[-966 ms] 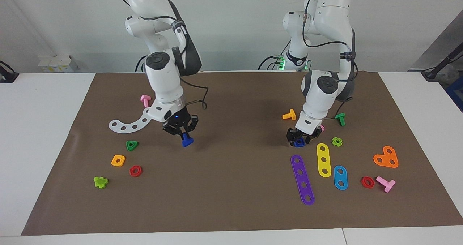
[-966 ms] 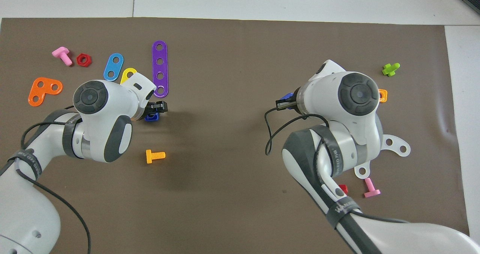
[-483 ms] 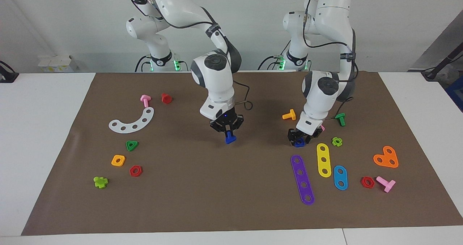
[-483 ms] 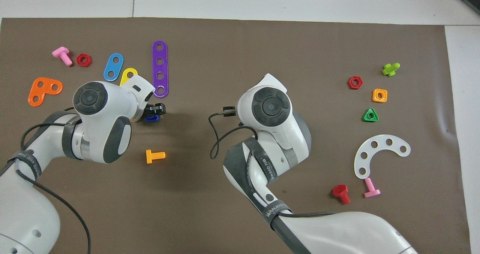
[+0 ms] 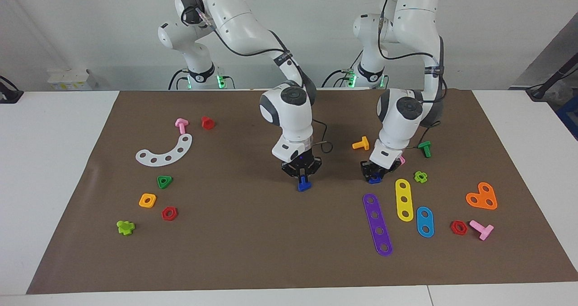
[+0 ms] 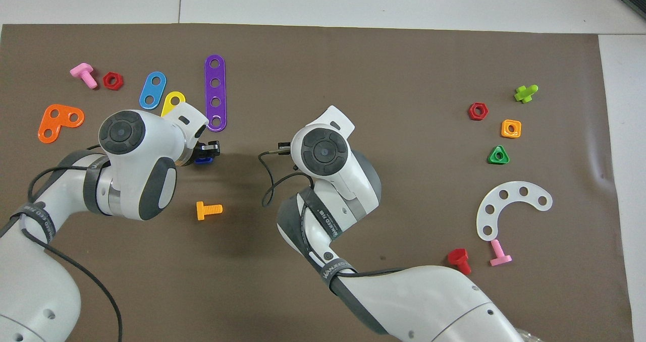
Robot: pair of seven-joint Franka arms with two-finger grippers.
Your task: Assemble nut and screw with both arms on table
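My right gripper (image 5: 302, 178) is shut on the dark blue screw (image 5: 304, 186), which hangs head down a little above the middle of the brown mat (image 5: 253, 252). In the overhead view the right wrist (image 6: 323, 150) hides the screw. My left gripper (image 5: 377, 171) is low at the mat, closing on the dark blue nut (image 5: 374, 178), which sits at mat level. The nut also shows in the overhead view (image 6: 203, 159) under the left gripper (image 6: 207, 150). The two grippers are about a hand's width apart.
Purple (image 5: 377, 224), yellow (image 5: 404, 200) and blue (image 5: 425, 221) strips lie just past the left gripper. An orange screw (image 5: 361, 144), green screw (image 5: 424, 148) and light green nut (image 5: 421, 176) flank it. A white curved strip (image 5: 165, 151), green triangular nut (image 5: 165, 181) and orange nut (image 5: 147, 200) lie toward the right arm's end.
My right arm has carried the screw from near the green triangular nut to the middle of the mat, toward the left gripper. The left gripper has stayed at the nut.
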